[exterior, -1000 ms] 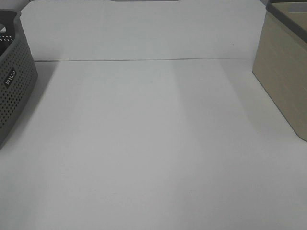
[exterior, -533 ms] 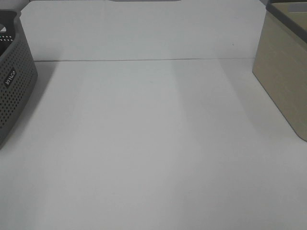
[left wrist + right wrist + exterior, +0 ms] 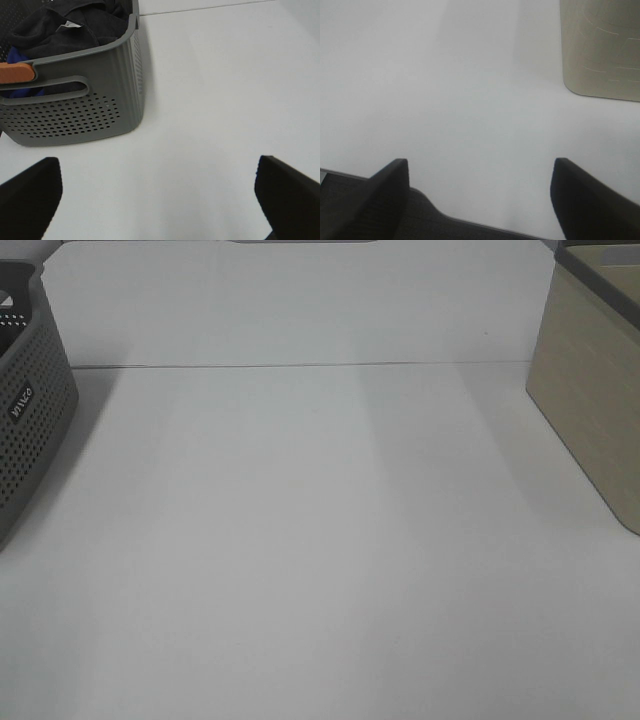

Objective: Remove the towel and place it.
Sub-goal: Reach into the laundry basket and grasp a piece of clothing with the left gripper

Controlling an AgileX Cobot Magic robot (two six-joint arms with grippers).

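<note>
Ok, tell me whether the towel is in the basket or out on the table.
In. The left wrist view shows the towel crumpled inside the grey perforated basket.

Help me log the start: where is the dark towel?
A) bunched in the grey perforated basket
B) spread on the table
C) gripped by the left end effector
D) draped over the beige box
A: the left wrist view shows the towel heaped inside the grey basket.
</note>
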